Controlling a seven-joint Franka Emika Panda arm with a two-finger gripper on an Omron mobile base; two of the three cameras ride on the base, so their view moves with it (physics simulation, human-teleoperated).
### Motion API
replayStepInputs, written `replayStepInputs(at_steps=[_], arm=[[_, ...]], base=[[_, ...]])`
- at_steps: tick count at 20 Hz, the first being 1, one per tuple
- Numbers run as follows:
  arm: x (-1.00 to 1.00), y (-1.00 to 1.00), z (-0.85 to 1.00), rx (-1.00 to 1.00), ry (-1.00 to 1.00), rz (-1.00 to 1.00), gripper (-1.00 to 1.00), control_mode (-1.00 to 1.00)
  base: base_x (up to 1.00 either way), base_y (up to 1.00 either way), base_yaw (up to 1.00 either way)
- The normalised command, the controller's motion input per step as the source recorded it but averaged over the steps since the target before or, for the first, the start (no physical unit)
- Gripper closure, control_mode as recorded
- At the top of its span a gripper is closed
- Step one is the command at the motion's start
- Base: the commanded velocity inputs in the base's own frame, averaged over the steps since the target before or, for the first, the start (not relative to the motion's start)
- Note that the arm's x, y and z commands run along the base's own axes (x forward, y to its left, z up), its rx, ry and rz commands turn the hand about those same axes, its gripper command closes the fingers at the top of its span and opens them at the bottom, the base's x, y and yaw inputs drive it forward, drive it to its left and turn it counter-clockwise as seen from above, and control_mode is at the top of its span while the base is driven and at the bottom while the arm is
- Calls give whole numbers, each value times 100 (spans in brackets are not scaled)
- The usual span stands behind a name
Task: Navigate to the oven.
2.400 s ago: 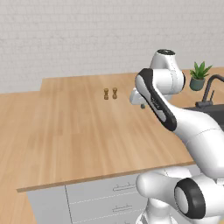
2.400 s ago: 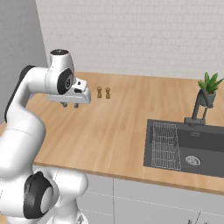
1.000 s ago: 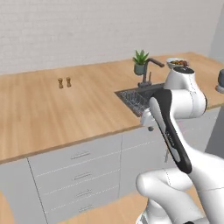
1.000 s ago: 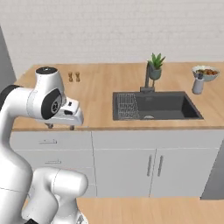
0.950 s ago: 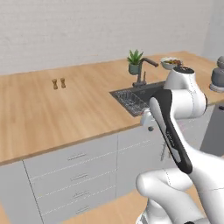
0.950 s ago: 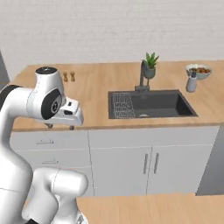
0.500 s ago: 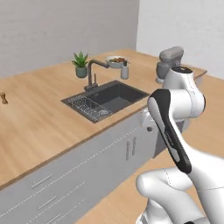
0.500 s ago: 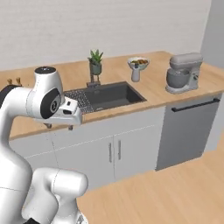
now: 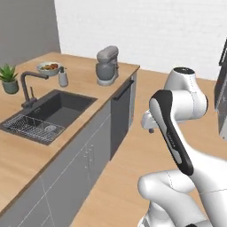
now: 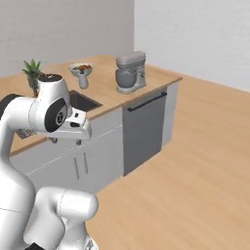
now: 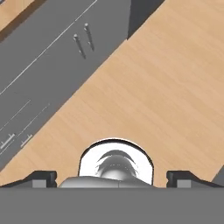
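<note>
Oven (image 9: 221, 98): probably the grey-and-dark sliver at the right edge of the left base view, mostly cut off. It lies right of the gripper (image 9: 149, 127), well apart across open floor. Counter (image 9: 84, 73) is opposite, on the left. Fingertips (image 11: 44, 177) are spread and hold nothing. Judgement: swing further right.

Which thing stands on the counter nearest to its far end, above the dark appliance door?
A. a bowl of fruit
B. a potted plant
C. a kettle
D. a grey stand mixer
D: the grey stand mixer stands by the counter's end, above the dark appliance door.
</note>
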Motion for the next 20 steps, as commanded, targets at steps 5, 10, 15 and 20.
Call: replayStepInputs(at_steps=[5,10,15,20], arm=[[0,0,0,0,0,0,-100,100],[0,0,0,0,0,0,-100,100],[0,0,0,0,0,0,-100,100],[0,0,0,0,0,0,-100,100]], base=[[0,-20,-59],[8,0,-49],[46,11,-41],[90,18,-34]])
